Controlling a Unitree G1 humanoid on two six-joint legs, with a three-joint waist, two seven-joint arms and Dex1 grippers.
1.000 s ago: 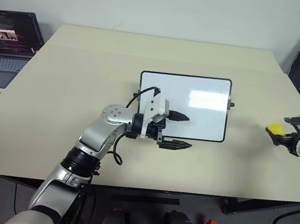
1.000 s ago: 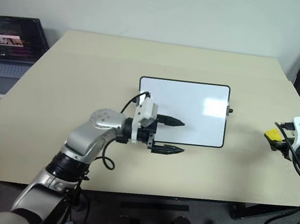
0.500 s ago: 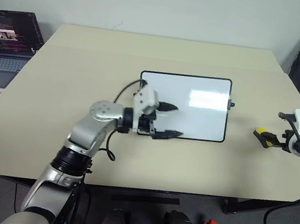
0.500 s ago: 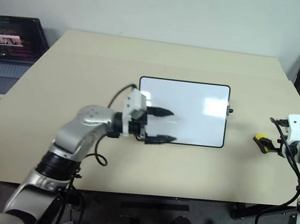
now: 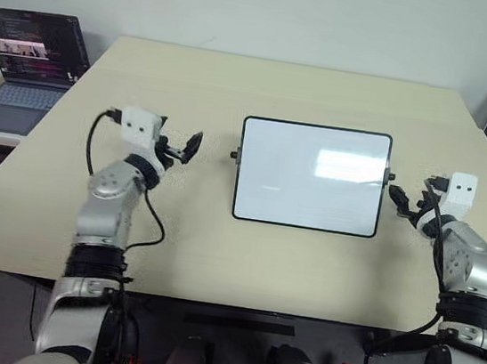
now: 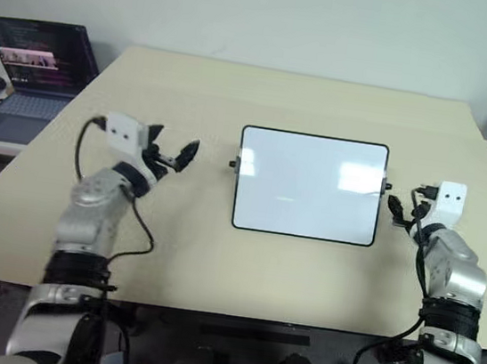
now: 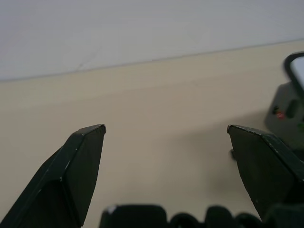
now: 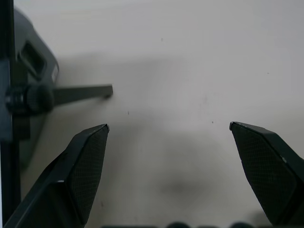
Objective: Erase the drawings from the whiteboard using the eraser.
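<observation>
The whiteboard (image 5: 311, 177) sits raised on a stand near the middle of the tan table (image 5: 239, 83), its black frame square to the near edge. Its surface looks clean apart from a pale patch of glare and a very faint short mark toward its left half (too slight to say whether it is ink). The left gripper (image 5: 183, 149) hovers just off the board's left edge, its two black fingers (image 7: 78, 166) spread wide with nothing between them. The right gripper (image 5: 400, 203) sits close beside the board's right edge, next to the small black side knob (image 8: 28, 97), its fingers (image 8: 83, 166) likewise spread wide and empty over bare tabletop. A laptop (image 5: 26, 59) with a lit screen stands well off to the board's far left, beyond the table's corner.
</observation>
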